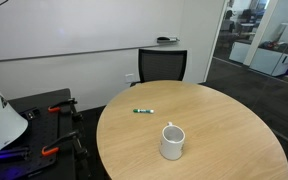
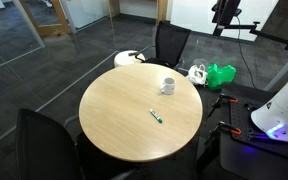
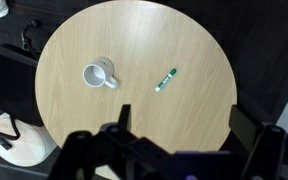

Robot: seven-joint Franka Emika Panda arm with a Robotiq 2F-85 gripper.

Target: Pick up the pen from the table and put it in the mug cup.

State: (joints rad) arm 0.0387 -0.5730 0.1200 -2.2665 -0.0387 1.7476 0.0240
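Note:
The small green pen (image 1: 143, 111) lies flat on the round tan table (image 1: 224, 130), a short way from the white mug cup (image 1: 172, 142). The mug stands upright and looks empty. Both show in the other exterior view too: pen (image 2: 156, 117), mug (image 2: 168, 85), table (image 2: 124, 110). In the wrist view my gripper (image 3: 184, 125) is open and empty, high above the table's edge (image 3: 144, 40). The pen (image 3: 165, 80) lies ahead of it, with the mug (image 3: 97, 75) to its left. The gripper is out of view in one exterior view.
A black chair (image 1: 162, 66) stands at the table's far side and shows in both exterior views (image 2: 169, 42). Another dark chair (image 2: 44, 140) stands close by. A green bag (image 2: 221, 74) and a white round stool (image 2: 129, 58) are on the floor. My white base (image 2: 279, 110) stands beside the table.

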